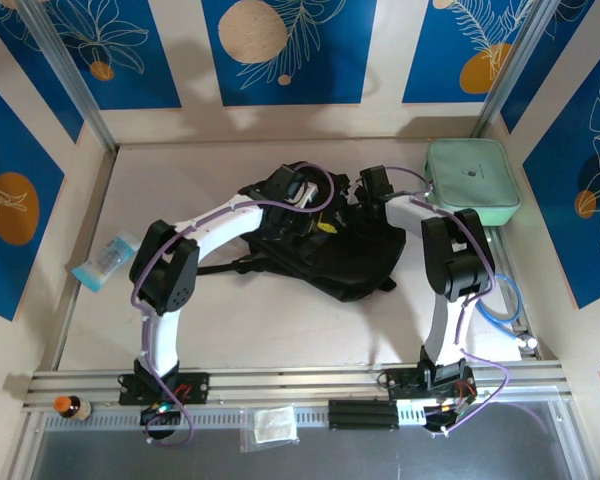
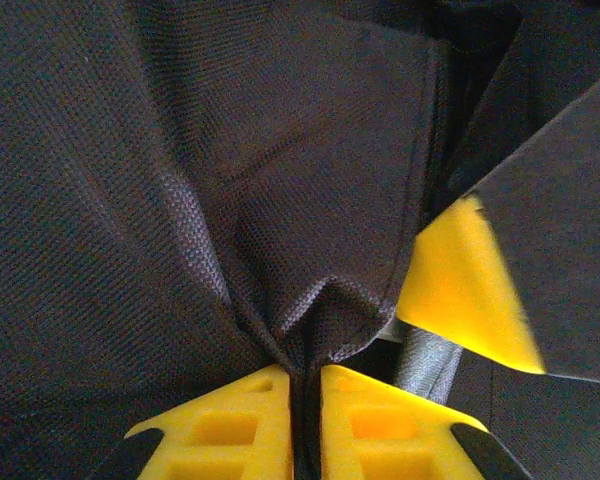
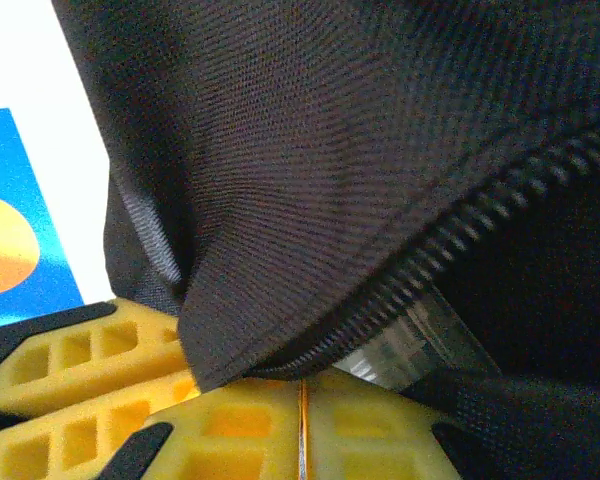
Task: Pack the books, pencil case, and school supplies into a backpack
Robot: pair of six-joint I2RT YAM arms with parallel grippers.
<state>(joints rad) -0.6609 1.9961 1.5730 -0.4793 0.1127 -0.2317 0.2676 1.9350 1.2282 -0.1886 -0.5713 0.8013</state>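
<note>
As I watched, the left gripper [image 2: 305,390] pinched the backpack [image 2: 180,200], and the right gripper [image 3: 302,405] squeezed its zipper edge.

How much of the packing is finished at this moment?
Done: a book with a yellow strip appears inside the backpack. In hand: the left fingers and right fingers each pinch its fabric. Remaining: the mint-green case and light-blue packet lie outside on the table.

Evenly bright overhead view; wrist close-ups dim and softly blurred.
</note>
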